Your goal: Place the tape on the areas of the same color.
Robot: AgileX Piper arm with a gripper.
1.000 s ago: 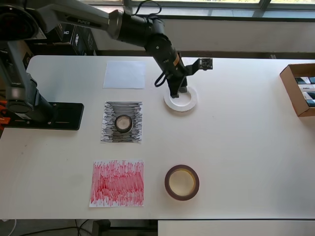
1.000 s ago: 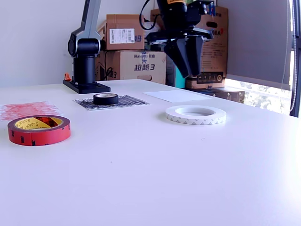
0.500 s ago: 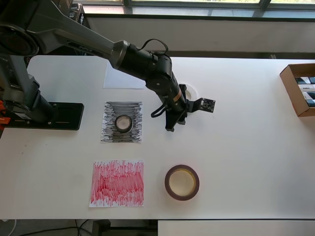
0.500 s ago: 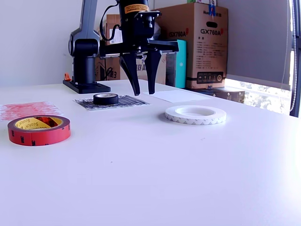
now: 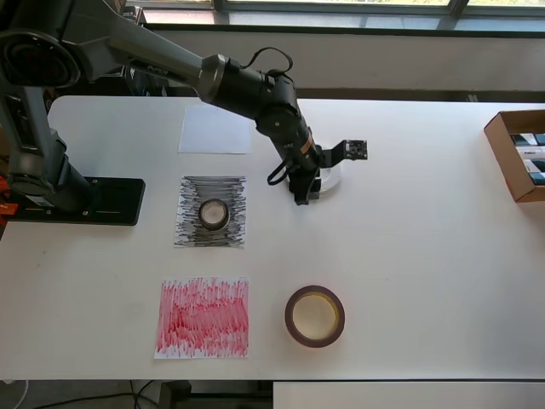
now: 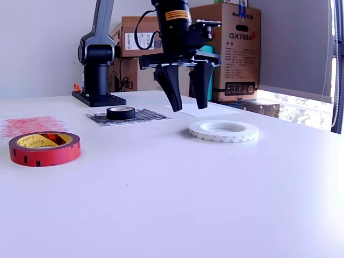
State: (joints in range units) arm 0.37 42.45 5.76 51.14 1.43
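My gripper (image 6: 186,107) is open and empty, fingers pointing down a little above the table. It hangs just off the exterior view's left side of the flat white ring (image 6: 223,130). In the overhead view the gripper (image 5: 303,196) covers most of the white ring (image 5: 332,177). The small black roll (image 5: 214,213) lies on the black scribbled sheet (image 5: 189,230). The maroon-brown roll (image 5: 314,316) lies on bare table to the right of the red scribbled sheet (image 5: 204,317). The plain white sheet (image 5: 213,129) has nothing on it.
The arm's base plate (image 5: 94,201) sits at the overhead view's left. An open cardboard box (image 5: 516,155) stands at the right edge. Stacked cartons (image 6: 231,48) stand behind the table in the exterior view.
My open gripper was above the white ring, swung away toward the maroon-brown roll, and has now come back beside the ring. No roll has moved.
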